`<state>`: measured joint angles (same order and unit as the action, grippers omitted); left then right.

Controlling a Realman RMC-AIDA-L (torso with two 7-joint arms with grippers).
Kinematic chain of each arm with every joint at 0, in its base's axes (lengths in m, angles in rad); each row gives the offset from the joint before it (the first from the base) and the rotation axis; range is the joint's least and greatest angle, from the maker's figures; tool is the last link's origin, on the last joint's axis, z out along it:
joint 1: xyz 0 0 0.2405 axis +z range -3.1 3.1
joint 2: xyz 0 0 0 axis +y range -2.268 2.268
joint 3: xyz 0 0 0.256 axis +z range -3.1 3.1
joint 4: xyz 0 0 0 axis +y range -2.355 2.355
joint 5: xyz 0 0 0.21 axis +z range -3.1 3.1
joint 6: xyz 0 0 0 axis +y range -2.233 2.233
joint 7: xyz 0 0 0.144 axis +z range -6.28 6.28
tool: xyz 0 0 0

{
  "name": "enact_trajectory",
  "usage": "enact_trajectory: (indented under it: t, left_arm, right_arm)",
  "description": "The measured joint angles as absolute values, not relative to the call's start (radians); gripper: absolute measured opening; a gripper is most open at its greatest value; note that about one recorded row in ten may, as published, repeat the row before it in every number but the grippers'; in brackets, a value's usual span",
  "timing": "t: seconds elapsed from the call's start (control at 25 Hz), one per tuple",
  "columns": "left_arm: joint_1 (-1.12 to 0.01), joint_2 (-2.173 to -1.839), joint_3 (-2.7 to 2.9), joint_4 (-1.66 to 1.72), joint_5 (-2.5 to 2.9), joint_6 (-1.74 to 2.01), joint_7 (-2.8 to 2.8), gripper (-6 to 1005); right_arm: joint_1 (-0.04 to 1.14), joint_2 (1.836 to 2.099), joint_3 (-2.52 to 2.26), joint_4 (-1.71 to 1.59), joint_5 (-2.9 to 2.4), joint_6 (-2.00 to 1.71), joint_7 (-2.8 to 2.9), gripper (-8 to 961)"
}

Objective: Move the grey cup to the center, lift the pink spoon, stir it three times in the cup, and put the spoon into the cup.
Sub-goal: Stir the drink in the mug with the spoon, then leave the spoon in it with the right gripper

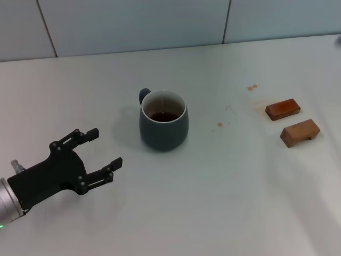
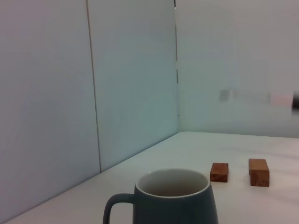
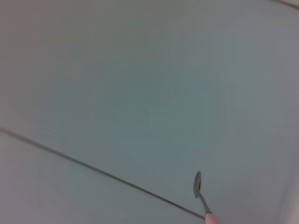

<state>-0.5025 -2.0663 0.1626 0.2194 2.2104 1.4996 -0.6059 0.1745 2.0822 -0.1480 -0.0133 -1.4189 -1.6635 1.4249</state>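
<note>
The grey cup [image 1: 163,128] stands upright near the middle of the white table [image 1: 224,202], handle toward the back wall, with brown liquid inside. It also shows in the left wrist view [image 2: 175,200]. My left gripper [image 1: 106,146] is open and empty, to the left of the cup and apart from it. The pink spoon [image 3: 201,191] is held in the air in front of the wall, silver bowl outward. It appears blurred in the left wrist view [image 2: 247,96], high above the table. My right gripper is outside the head view; only a dark edge [image 2: 295,103] shows at the spoon's pink end.
Two brown wooden blocks [image 1: 282,109] [image 1: 300,133] lie on the table's right side, also seen in the left wrist view [image 2: 219,171] [image 2: 259,172]. Small brown stains [image 1: 219,125] dot the table between cup and blocks. A tiled wall [image 1: 160,26] stands behind.
</note>
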Motion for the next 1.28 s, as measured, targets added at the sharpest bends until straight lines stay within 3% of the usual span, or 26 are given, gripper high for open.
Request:
enact_trajectory:
  t: [0.4,0.84,0.92,1.0,1.12,1.16,1.28]
  left_arm:
    - [-0.513,-2.067,0.163,0.219,2.21,1.452,-0.626,852]
    - [-0.53,-2.07,0.181,0.208,2.21,1.405,-0.632,850]
    - [-0.533,-2.071,0.184,0.205,2.21,1.4,-0.632,850]
    - [-0.535,-2.071,0.185,0.199,2.206,1.393,-0.632,850]
    - [-0.536,-2.071,0.185,0.198,2.204,1.391,-0.632,850]
    - [-0.536,-2.071,0.184,0.197,2.204,1.391,-0.632,850]
    - [-0.537,-2.071,0.184,0.196,2.204,1.391,-0.632,850]
  right_arm:
    - [0.353,2.09,-0.25,-0.712,-1.513,-1.687,1.578,115]
    - [0.344,2.079,-0.917,-1.623,-1.931,-1.406,2.185,116]
    - [0.395,2.077,-0.988,-1.757,-2.107,-1.453,2.328,116]
    - [0.557,2.068,-1.057,-1.859,-2.32,-1.621,2.531,115]
    - [0.599,2.066,-1.057,-1.859,-2.354,-1.67,2.559,115]
    - [0.694,2.065,-1.054,-1.847,-2.419,-1.762,2.606,116]
    - [0.767,2.064,-1.055,-1.822,-2.477,-1.817,2.635,116]
